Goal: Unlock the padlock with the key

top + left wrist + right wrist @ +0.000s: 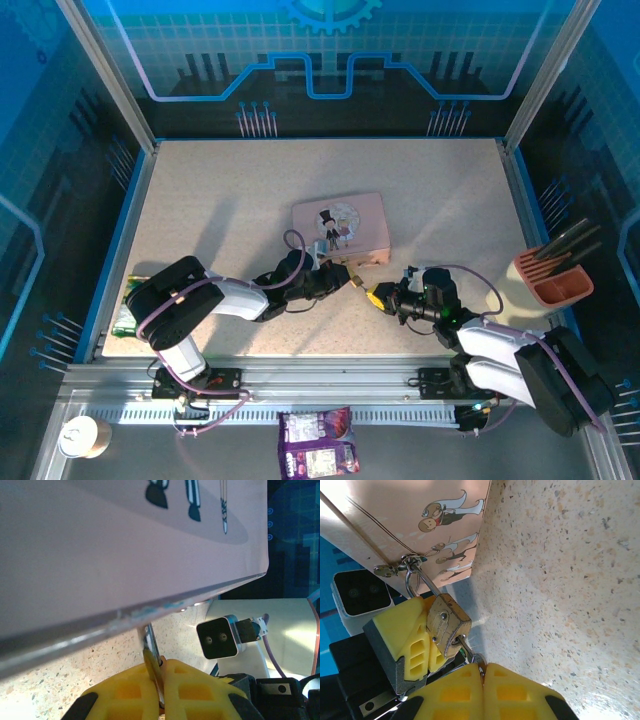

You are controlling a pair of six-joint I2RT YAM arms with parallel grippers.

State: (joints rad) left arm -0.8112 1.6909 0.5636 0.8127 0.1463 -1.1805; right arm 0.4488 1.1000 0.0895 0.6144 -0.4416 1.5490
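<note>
The pink tin (340, 225) lies mid-table. At its near edge hangs the brass padlock (445, 622), its silver shackle (412, 582) hooked through the tin's hasp. My left gripper (335, 280) is shut on the padlock's shackle, which the left wrist view shows between the yellow fingers (125, 690). The thin silver key (467, 649) sits with its blade in the keyhole at the bottom of the padlock. My right gripper (482, 672) is shut on the key's head and meets the left gripper from the right (378, 297).
An orange holder (555, 278) with black tools stands beyond the table's right edge. A purple packet (318, 440) and a paper cup (82, 436) lie in front of the arm bases. A green item (125, 312) rests at the left edge.
</note>
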